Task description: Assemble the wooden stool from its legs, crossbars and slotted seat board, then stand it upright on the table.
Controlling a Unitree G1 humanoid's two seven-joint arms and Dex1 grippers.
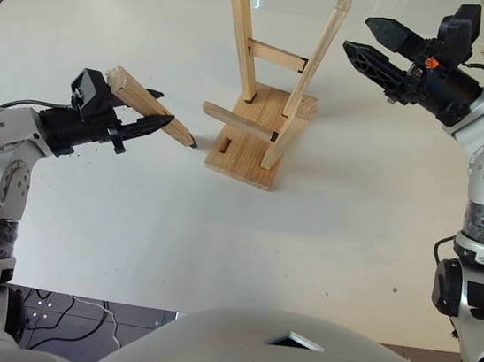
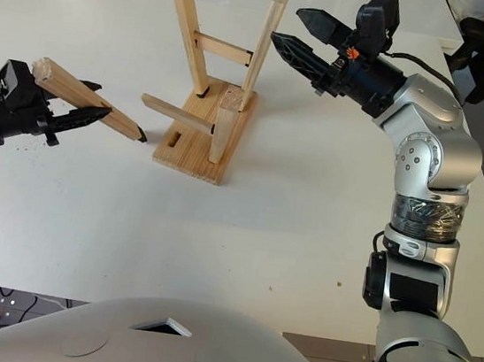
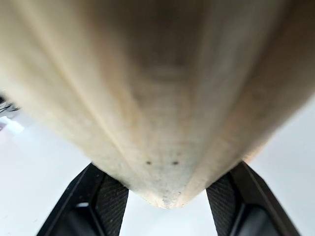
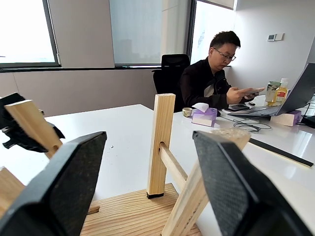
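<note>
A white table carries a partly built stool. Its slotted seat board lies flat, underside up. Two upright legs rise from the board's far part, joined by a crossbar. A third leg sits in the board's nearer right side, and a second crossbar juts from it to the left.

Left of the board, the left hand pinches the loose fourth leg, slanted with its tip toward the board. Above and right of the board, the right hand hangs spread.

The wood looks light, stiff and smooth. Gripping the flat faces at mid-length seems best, since the pegged joints may wobble.
</note>
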